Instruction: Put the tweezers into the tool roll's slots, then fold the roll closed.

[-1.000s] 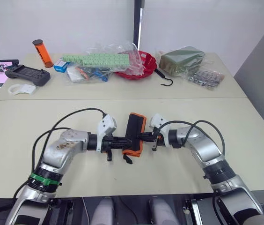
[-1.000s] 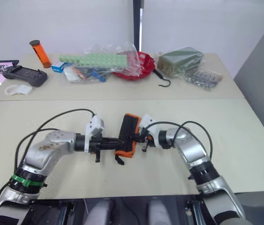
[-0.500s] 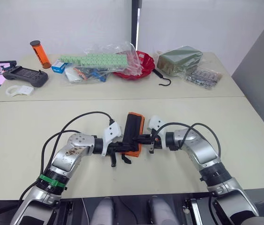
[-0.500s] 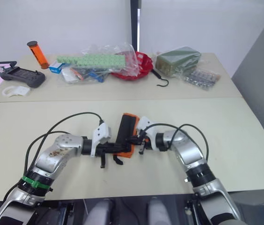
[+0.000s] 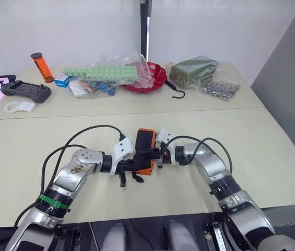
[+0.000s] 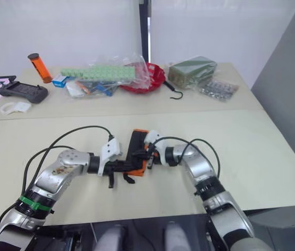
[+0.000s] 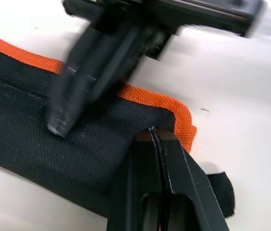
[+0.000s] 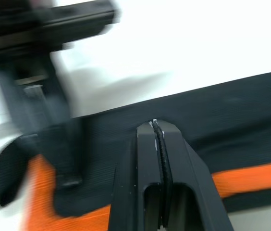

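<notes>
Both grippers meet over the tool roll [image 5: 146, 150], already folded, so this looks like the closing step. Left gripper [image 7: 155, 135] fingers pressed together on its near end; right gripper [image 8: 155, 126] likewise from the opposite side. The roll's long axis runs away from the robot; next, press the fold flat

Two pale beige tables [image 5: 273, 157] butted together, seam between. White wall [image 5: 58, 26] behind, dark vertical post [image 5: 144, 26] at middle. Grey panel [image 5: 288, 78] at right.
</notes>
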